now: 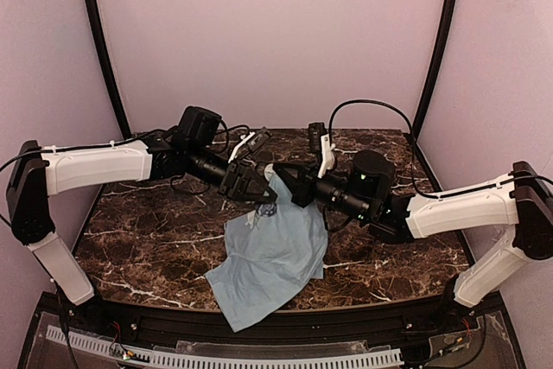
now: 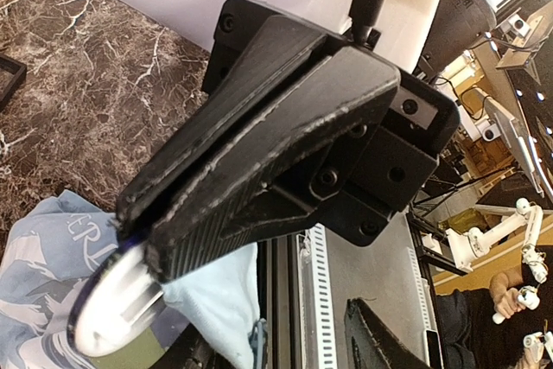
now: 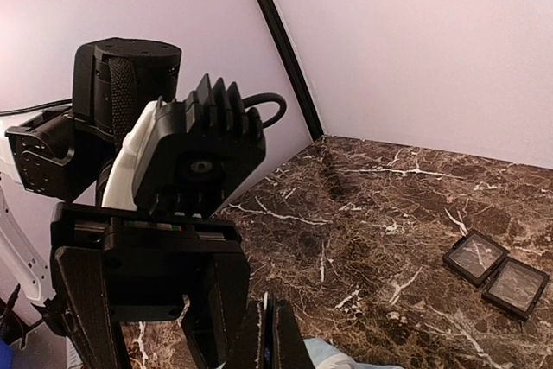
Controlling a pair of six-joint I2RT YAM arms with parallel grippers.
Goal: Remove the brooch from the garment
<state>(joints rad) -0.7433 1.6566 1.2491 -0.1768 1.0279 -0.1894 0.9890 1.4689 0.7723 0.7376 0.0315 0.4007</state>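
Dark veined marble table (image 1: 155, 239) inside pale lilac walls (image 1: 268, 32); the blue shirt (image 1: 272, 257) spills over its 6 o'clock edge; the left claw (image 2: 143, 239) clamps the brooch (image 2: 115, 310) by its rim, against the cloth; the right claw (image 3: 263, 339) pinches shirt fabric, fingers nearly touching; two black trays (image 3: 473, 257) lie toward 3 o'clock in the right wrist view.

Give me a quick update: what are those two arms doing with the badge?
Left pincer shut on brooch rim. Right pincer shut, seemingly pinching shirt. Brooch close against shirt, detached or not unclear. Nothing blocking.
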